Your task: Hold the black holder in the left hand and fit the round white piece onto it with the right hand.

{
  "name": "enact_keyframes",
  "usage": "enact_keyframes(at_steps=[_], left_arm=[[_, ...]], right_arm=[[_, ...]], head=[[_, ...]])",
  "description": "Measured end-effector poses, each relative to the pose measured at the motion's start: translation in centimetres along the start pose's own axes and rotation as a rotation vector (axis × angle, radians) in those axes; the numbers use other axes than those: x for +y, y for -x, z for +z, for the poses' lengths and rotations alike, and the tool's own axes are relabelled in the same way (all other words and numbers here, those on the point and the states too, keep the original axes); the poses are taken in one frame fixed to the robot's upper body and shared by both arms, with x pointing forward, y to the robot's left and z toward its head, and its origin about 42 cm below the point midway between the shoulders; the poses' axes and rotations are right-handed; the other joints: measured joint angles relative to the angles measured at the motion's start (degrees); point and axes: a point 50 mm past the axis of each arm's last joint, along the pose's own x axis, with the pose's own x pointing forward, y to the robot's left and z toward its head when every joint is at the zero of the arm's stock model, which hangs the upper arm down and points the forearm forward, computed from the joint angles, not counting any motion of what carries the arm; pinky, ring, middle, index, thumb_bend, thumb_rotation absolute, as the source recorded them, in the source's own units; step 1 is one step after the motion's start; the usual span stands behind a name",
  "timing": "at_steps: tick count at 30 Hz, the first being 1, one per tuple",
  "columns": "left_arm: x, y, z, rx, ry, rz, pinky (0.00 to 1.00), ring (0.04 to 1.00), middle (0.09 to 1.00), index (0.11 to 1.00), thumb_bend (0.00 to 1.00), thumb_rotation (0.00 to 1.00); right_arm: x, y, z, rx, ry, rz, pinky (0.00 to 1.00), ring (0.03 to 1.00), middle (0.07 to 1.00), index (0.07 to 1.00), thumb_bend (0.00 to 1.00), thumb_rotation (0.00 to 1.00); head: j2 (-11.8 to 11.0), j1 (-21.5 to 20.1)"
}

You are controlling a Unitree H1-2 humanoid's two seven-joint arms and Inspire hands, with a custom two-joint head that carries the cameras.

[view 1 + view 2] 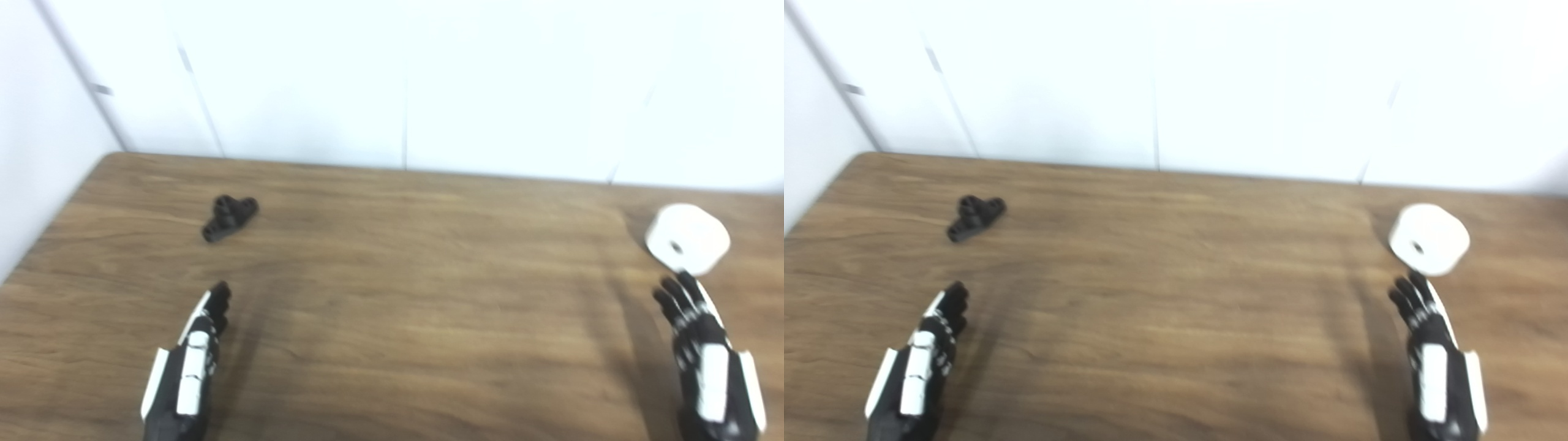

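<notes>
Nothing picked up yet: both parts on the table.

The small black plastic holder (pixel 229 217) lies far left w/ our left hand (pixel 187 367) near but short of it, fingers straight and empty. The round white piece w/ centre hole (pixel 687 238) sits far right; our right hand (pixel 704 355), spread and empty, is just below it. Grasping both and fitting remain on the brown wood-grain table (pixel 416 294).

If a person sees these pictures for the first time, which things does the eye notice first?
First the round white piece, bright on the brown table at the far right, just beyond the right hand. Then the small black holder, lying alone at the far left, apart from the left hand. Both hands hold nothing.
</notes>
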Motion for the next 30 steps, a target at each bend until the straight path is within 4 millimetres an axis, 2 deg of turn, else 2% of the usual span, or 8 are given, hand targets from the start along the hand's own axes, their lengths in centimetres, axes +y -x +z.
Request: enact_keyframes(at_steps=[9,16,18,20,21,23,28,30], left_arm=[[-0.5,0.2,-0.2,-0.014,-0.012,0.006,1.0,0.987,0.962,0.943,0.3,1.0],[-0.5,0.3,-0.4,-0.022,-0.013,0.007,1.0,0.995,0.974,0.955,0.31,1.0],[-0.5,0.3,-0.4,-0.022,-0.008,0.009,1.0,0.995,0.973,0.952,0.33,0.94],[-0.4,0.3,-0.4,-0.021,-0.007,0.011,1.0,0.99,0.967,0.952,0.4,0.71],[-0.4,0.3,-0.4,-0.021,-0.01,0.011,1.0,0.988,0.966,0.954,0.41,0.66],[-0.3,0.3,-0.3,-0.021,-0.052,0.004,0.98,0.973,0.96,0.948,0.43,0.43],[0.3,-0.2,0.7,-0.031,-0.195,-0.002,0.92,0.943,0.939,0.919,0.51,0.2],[0.8,-0.7,1.8,-0.056,-0.247,0.015,0.93,0.938,0.936,0.908,0.56,0.17]], right_arm=[[-0.3,-0.1,0.0,-0.008,-0.015,0.001,0.95,0.891,0.889,0.912,0.56,1.0],[-0.3,-0.1,-0.1,-0.007,-0.011,0.0,0.94,0.888,0.882,0.904,0.58,1.0],[-0.3,-0.1,-0.1,-0.007,-0.012,0.001,0.95,0.894,0.884,0.906,0.59,1.0],[-0.3,-0.1,-0.1,-0.007,-0.011,0.001,0.96,0.888,0.884,0.907,0.59,1.0],[-0.3,-0.1,-0.1,-0.006,-0.011,0.001,0.96,0.886,0.884,0.908,0.59,1.0],[-0.3,-0.1,-0.1,-0.007,-0.011,0.001,0.95,0.883,0.882,0.909,0.59,1.0],[-0.2,-0.1,-0.1,-0.009,-0.005,0.003,0.94,0.886,0.881,0.912,0.57,1.0],[-0.2,-0.1,-0.1,-0.008,0.0,0.004,0.95,0.889,0.882,0.915,0.58,1.0]], head=[[-0.5,1.1],[-0.4,-1.1],[-0.4,-1.5],[-0.5,-2.1],[-0.5,-2.1],[-0.6,-2.0],[-0.5,-1.8],[-0.5,-1.8]])
